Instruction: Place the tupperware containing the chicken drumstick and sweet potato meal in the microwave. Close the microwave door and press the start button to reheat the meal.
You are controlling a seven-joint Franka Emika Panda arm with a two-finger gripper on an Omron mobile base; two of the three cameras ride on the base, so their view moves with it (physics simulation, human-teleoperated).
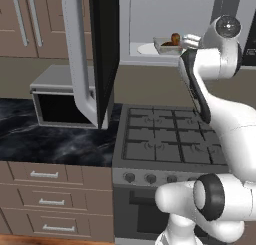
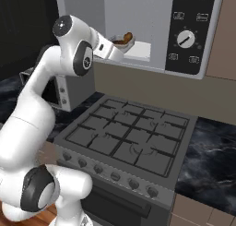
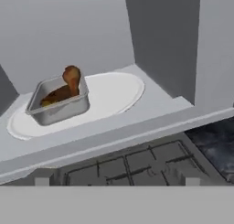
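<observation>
Tupperware [image 3: 58, 101] already sits inside the microwave [image 2: 193, 40], on the left part of its white oval turntable [image 3: 114, 93], so the placing step looks done; closing the microwave door [image 1: 102, 54] and pressing start appear to be what is left. Left of the cavity, that door hangs wide open, a tall black panel with a broad, smooth silver-grey looped handle [image 1: 77, 59]. The container is shallow, rectangular, pale and translucent, with a glossy reddish-brown chicken drumstick [image 3: 71, 79] poking above its rim. The gripper [image 1: 192, 40] is just outside the cavity, right of the container, fingers spread and holding nothing. At the cavity's right, the dark control panel [image 2: 189, 31] carries a round dial.
</observation>
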